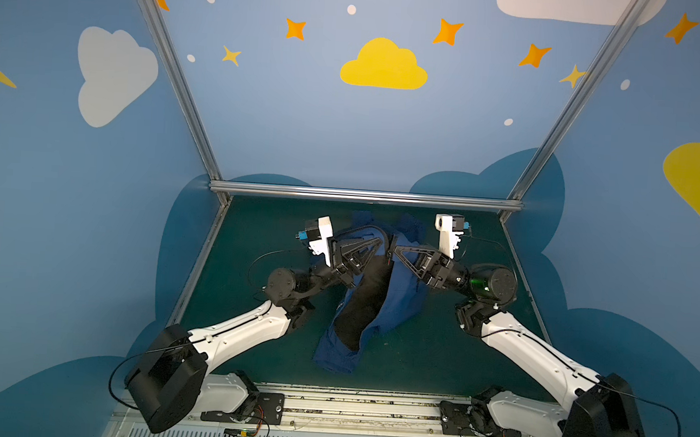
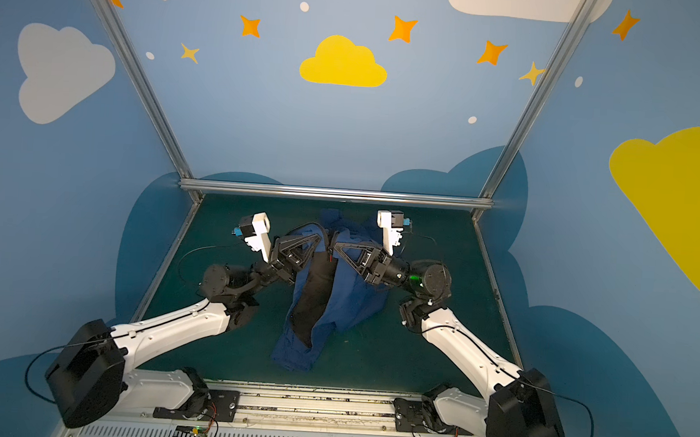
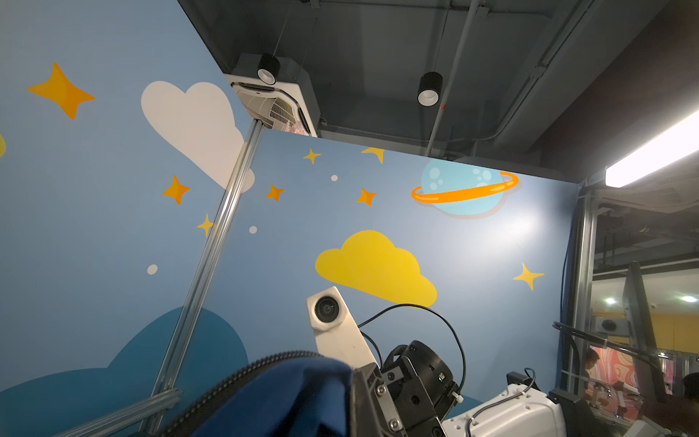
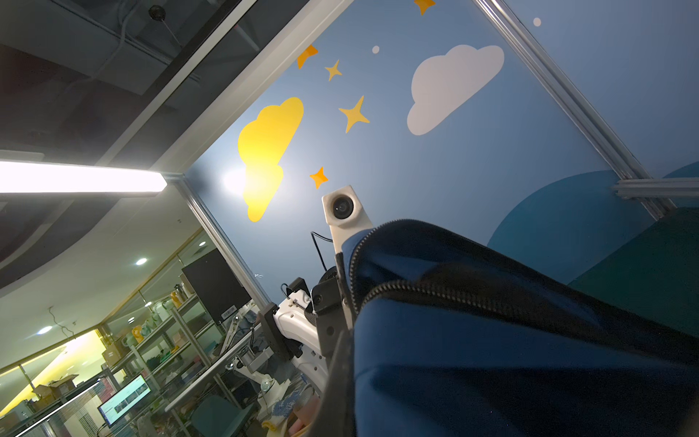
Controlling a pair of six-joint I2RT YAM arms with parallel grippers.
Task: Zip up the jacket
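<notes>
Left arm comes in from the near left corner, elbow low over the mat, wrist rolled so its camera looks up the wall. Left gripper is raised off the mat and aims at the centre, jaws pinched together on the jacket's top edge. In the left wrist view, blue cloth and a curve of zipper teeth bulge over the fingers and hide the tips.

In the middle, in both top views, the jacket hangs from the two grippers. Its front is open, black lining showing, and its lower end is crumpled on the mat toward the near edge.

Right gripper sits just beside the left one, tip facing tip, jaws clamped on the jacket by its zipper. Right arm mirrors the left, wrist turned upward too. In the right wrist view, cloth fills the lower corner, with two tooth rows running apart, unjoined. The rail lies beyond.
</notes>
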